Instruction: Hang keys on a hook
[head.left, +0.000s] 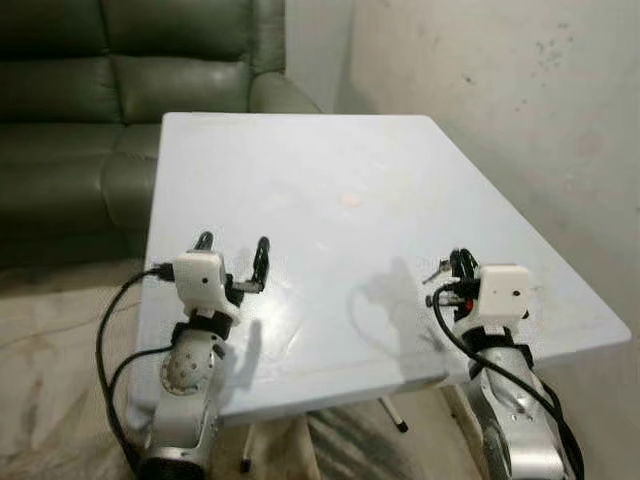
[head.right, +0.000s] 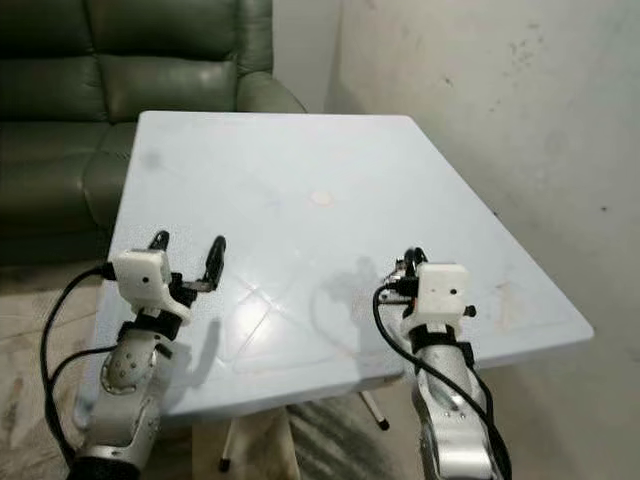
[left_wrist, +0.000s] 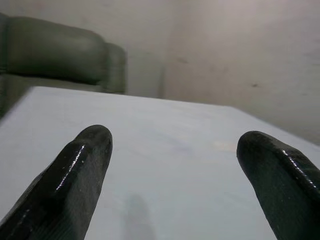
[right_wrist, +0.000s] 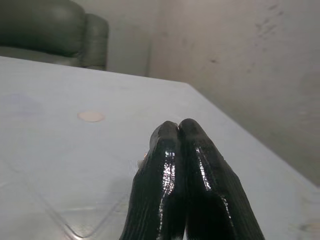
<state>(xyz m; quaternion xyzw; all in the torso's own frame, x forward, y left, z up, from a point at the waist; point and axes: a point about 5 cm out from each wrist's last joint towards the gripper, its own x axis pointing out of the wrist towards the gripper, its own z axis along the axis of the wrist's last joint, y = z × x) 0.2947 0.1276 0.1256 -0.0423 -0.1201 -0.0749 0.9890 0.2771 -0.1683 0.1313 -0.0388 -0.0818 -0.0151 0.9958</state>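
Keys (head.left: 440, 270) pinched in right claw (head.left: 458, 264), fingers closed, over tabletop (head.left: 330, 170) near-right edge.
Left claw (head.left: 233, 245) open, empty, above near-left corner; green sofa (head.left: 110, 60) behind.

keys (head.left: 437, 270) mostly hidden, sofa (head.left: 120, 80) cropped

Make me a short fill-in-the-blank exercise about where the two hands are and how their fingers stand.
1. The fingers of the left hand stand ____.
2. The fingers of the right hand are pressed ____.
3. Both hands are over the white ____.
4. Behind the table stands a dark green ____.

Missing words: apart; together; table; sofa
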